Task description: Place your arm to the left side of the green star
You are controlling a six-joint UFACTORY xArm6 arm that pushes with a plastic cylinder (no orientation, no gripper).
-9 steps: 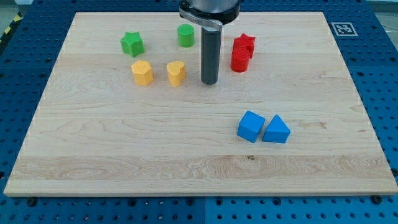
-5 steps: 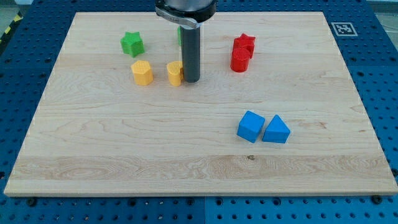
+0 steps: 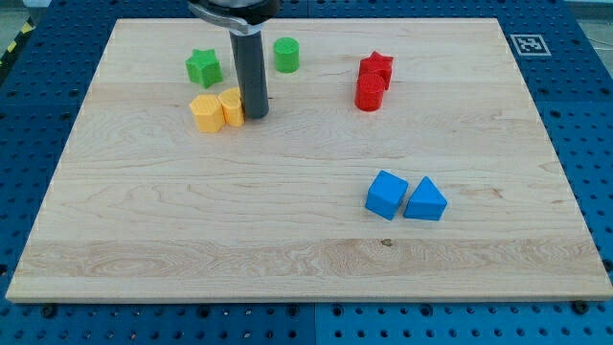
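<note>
Wooden board (image 3: pixel 287 220): my tip (image 3: pixel 255 116) touches two yellow blocks (image 3: pixel 217 109) below the green star (image 3: pixel 203 67); no claw shows.

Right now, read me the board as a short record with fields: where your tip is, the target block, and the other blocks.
tip: my tip is against the view's right side of the yellow pair
target: green star, toward the view's top left of my tip, not touched
yellow blocks: two, pressed together
green cylinder: view's top, right of the rod
red blocks: two, touching
blue blocks: two, side by side, lower right
</note>
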